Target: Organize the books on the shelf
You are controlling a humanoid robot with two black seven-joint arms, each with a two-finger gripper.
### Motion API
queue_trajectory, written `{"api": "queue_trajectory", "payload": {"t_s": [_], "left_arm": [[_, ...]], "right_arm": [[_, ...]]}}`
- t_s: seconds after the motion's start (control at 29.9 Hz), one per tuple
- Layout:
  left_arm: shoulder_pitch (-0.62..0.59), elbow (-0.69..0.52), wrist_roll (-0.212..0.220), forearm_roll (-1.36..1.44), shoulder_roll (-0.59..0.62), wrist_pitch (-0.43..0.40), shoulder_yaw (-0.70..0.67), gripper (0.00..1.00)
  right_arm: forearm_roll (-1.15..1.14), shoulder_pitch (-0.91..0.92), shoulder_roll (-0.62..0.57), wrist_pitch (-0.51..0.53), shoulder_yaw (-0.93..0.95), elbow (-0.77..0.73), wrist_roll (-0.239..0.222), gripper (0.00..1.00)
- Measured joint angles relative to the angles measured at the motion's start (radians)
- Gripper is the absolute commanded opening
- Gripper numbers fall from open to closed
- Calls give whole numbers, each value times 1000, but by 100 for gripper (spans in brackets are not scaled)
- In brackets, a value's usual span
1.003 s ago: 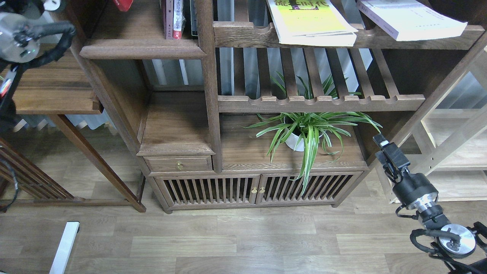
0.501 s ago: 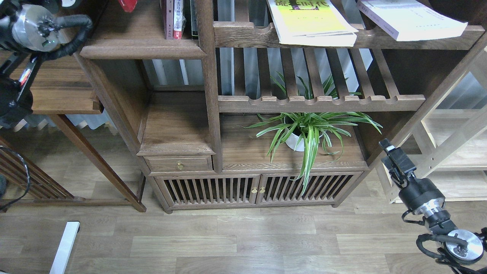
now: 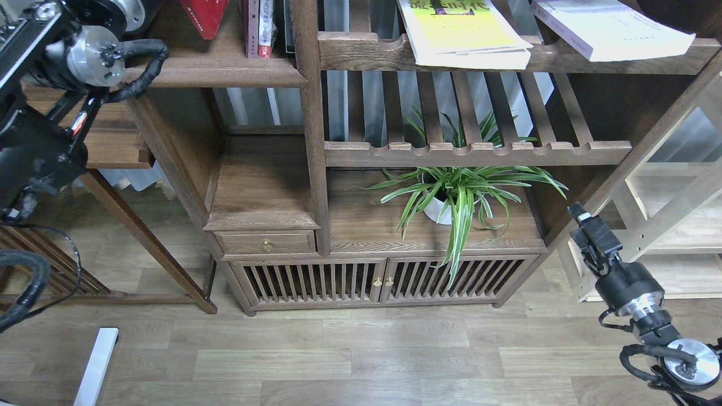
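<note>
A red book (image 3: 204, 17) hangs tilted at the top edge, over the dark-brown shelf (image 3: 220, 72) with the rounded front edge. Upright books (image 3: 258, 28) stand at that shelf's right end. My left arm (image 3: 96, 53) reaches up beside the red book; its gripper is cut off by the top edge. The yellow-green book (image 3: 465, 34) and the white-lavender book (image 3: 612, 28) lie flat on the upper slatted rack (image 3: 361, 51). My right gripper (image 3: 589, 225) hangs low at the right, away from all books; its dark fingers cannot be told apart.
A potted spider plant (image 3: 451, 197) stands under the lower slatted rack (image 3: 474, 152). Below are a small drawer (image 3: 265, 242) and slatted cabinet doors (image 3: 383, 279). A brown side table (image 3: 107, 141) is at left, pale shelving (image 3: 677, 225) at right, a white bar (image 3: 96, 361) on the floor.
My left arm has swung right and downward, and the red book has come further into view over the shelf. My right gripper has drifted slightly down and to the right.
</note>
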Motion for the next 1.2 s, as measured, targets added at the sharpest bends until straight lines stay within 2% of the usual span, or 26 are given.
{"api": "queue_trajectory", "payload": {"t_s": [0.33, 0.43, 0.64, 0.74, 0.87, 1.2], "left_arm": [[2, 36, 12, -4, -19, -1, 30, 10], [-3, 44, 17, -5, -21, -3, 36, 17], [-11, 77, 16, -5, -23, -22, 42, 23], [-22, 95, 12, -5, -33, -25, 45, 27], [-46, 120, 2, -5, -41, -26, 51, 40], [-89, 139, -34, -4, -62, -26, 81, 45]], "right_arm": [[2, -3, 0, 0, 0, -1, 0, 98], [2, -3, 2, 0, 0, -2, 0, 98], [3, -4, 6, 0, -2, -7, 0, 98], [6, -8, 7, 0, -3, -8, 0, 98], [7, -11, 8, 0, -5, -8, 0, 98], [8, -20, 8, 0, -5, -8, 0, 98]]}}
